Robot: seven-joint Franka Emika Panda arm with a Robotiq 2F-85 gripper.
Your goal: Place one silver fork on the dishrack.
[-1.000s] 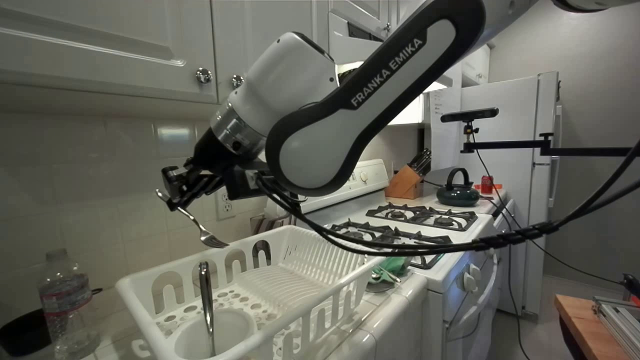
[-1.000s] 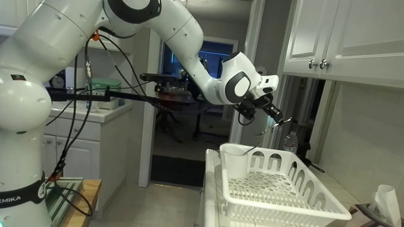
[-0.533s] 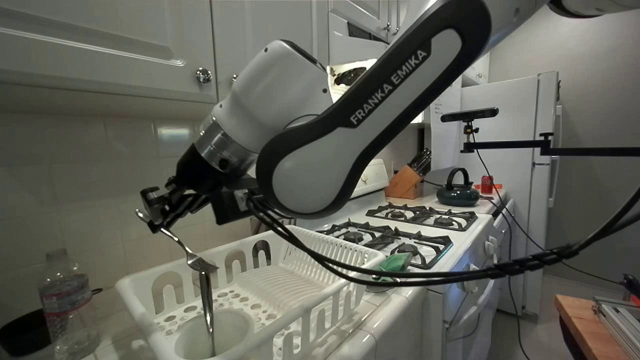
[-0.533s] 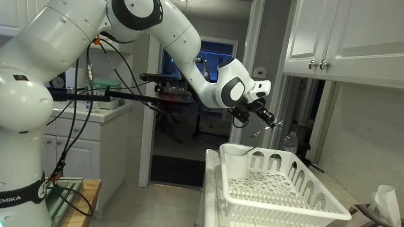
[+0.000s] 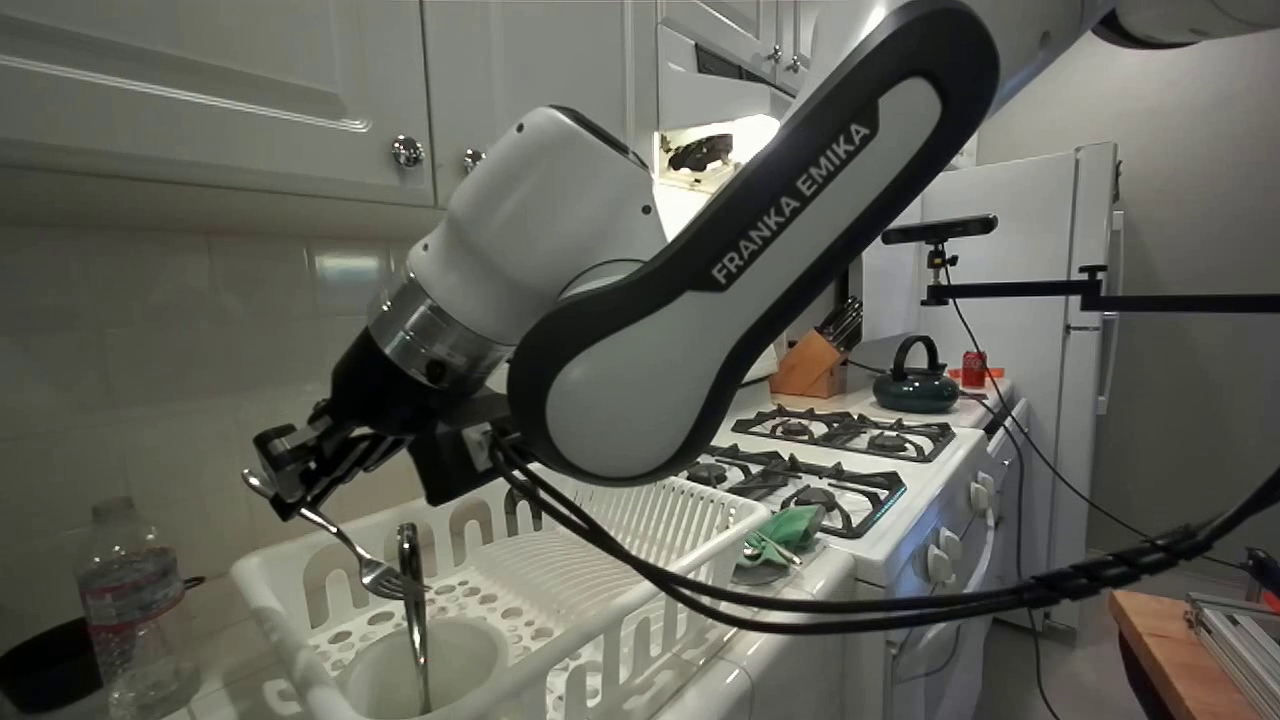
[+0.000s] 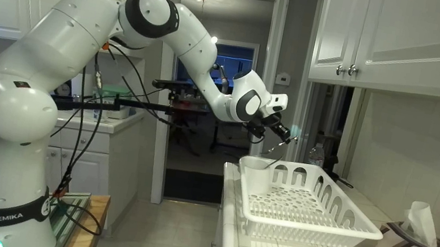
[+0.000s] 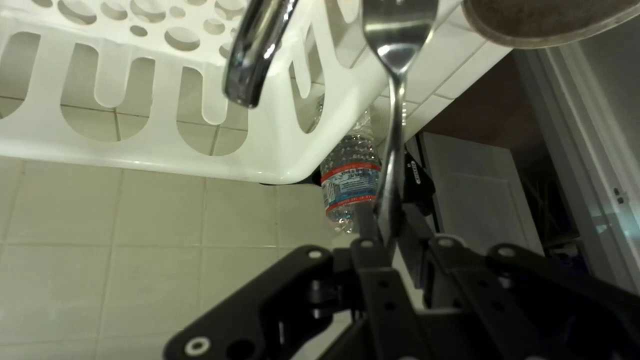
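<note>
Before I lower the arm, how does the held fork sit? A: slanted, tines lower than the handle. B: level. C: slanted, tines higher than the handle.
A: in both exterior views the fork slants out of the gripper with its tines lowest.

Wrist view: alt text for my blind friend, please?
A silver fork, cropped by the picture's edge, is gripped by a black end effector. Also visible: part of a white dishrack, a metal utensil handle and, behind the fork, a clear water bottle.

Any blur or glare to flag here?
Wrist view: the gripper looks slightly soft, the silver fork carries bright highlights; in an exterior view, the wall tiles show a pale glare patch; in an exterior view, a small bright spot.
</note>
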